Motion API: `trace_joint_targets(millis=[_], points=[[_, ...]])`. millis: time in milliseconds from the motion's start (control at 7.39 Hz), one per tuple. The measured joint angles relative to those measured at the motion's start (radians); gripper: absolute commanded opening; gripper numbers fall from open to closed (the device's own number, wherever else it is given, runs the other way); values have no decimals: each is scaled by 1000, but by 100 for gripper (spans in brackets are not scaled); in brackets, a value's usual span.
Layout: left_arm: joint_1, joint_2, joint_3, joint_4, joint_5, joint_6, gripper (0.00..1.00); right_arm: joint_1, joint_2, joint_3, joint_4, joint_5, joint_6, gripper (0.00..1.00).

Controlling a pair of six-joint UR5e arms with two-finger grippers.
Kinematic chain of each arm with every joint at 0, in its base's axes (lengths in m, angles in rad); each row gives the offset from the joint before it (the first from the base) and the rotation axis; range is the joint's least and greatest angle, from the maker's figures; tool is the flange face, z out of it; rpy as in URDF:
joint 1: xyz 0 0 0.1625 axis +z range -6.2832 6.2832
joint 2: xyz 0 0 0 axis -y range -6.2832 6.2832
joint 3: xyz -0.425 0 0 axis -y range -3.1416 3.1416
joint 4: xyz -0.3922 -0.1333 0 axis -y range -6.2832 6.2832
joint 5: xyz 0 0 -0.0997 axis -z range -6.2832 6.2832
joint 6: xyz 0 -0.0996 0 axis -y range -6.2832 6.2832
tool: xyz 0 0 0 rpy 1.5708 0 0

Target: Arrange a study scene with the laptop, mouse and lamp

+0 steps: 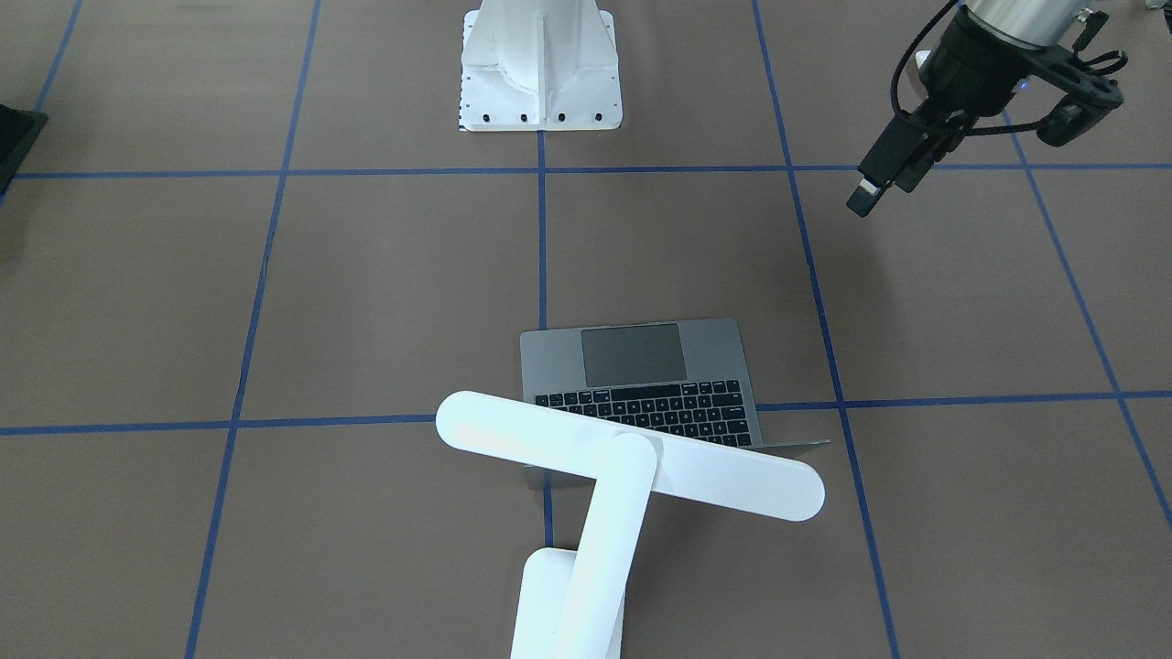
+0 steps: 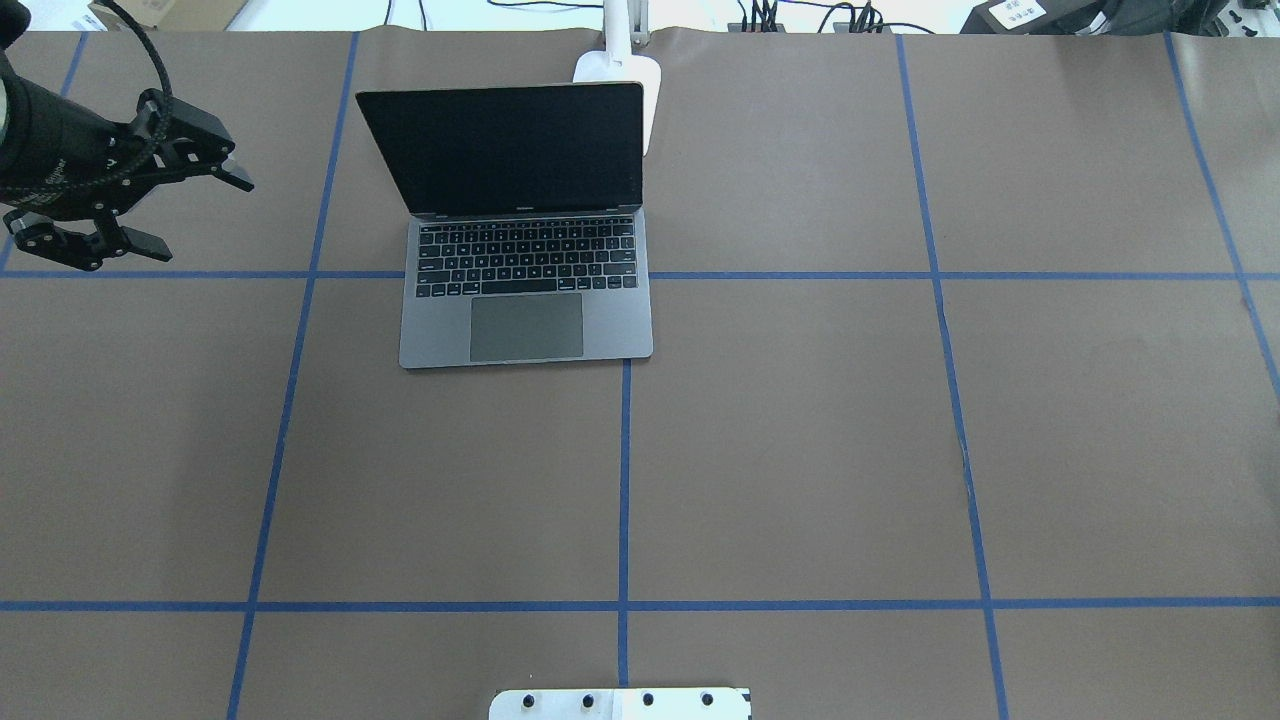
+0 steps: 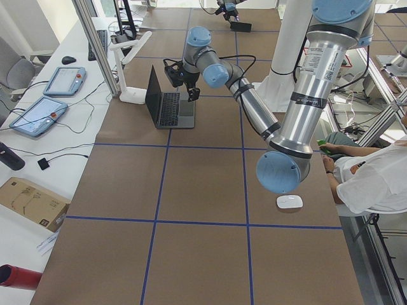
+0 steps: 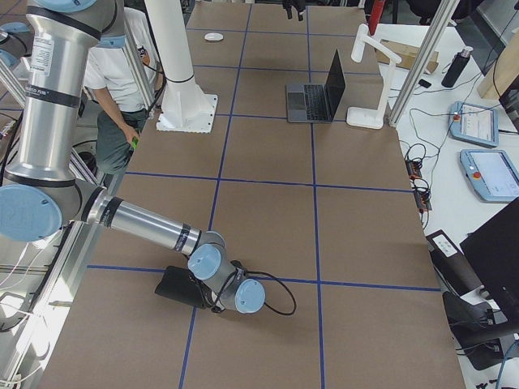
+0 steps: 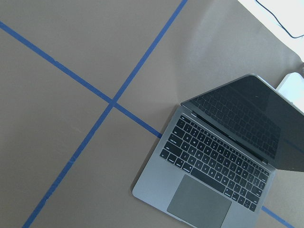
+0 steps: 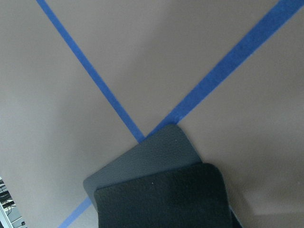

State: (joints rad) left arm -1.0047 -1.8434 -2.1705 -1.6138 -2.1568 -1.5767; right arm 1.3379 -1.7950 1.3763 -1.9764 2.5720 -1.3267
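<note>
The laptop [image 2: 525, 300] stands open at the table's far middle, its screen dark; the left wrist view looks down on the laptop [image 5: 213, 185]. Behind it stands the white lamp [image 1: 632, 458], whose bar head reaches over the screen's top edge. The white mouse [image 3: 289, 202] lies on the table near the left arm's base, far from the laptop. My left gripper [image 2: 190, 215] hovers open and empty to the left of the laptop. My right gripper [image 4: 190, 292] is low at the black mat [image 6: 161, 194]; whether it is open or shut I cannot tell.
The white bolted pedestal [image 1: 540, 73] stands at the table's near middle edge. Blue tape lines cross the brown table [image 2: 800, 450]. A seated person [image 3: 372, 181] is beside the robot's base. Tablets and cables lie on the side bench [image 3: 38, 114].
</note>
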Motion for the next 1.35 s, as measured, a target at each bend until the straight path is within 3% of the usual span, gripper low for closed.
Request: trace_joint_targets(millis=[271, 676, 1082, 1218, 1353], points=[[0, 1, -1, 0, 0, -1, 96, -7, -3, 1, -32, 20, -12, 36], [1, 1, -2, 0, 0, -1, 96, -9, 1, 4, -44, 26, -18, 20], [1, 0, 0, 0, 0, -1, 96, -13, 11, 5, -45, 30, -18, 14], [1, -1, 0, 0, 0, -1, 96, -17, 13, 5, -45, 39, -17, 2], [1, -1, 0, 0, 0, 0, 96, -23, 15, 7, -45, 51, -17, 0]])
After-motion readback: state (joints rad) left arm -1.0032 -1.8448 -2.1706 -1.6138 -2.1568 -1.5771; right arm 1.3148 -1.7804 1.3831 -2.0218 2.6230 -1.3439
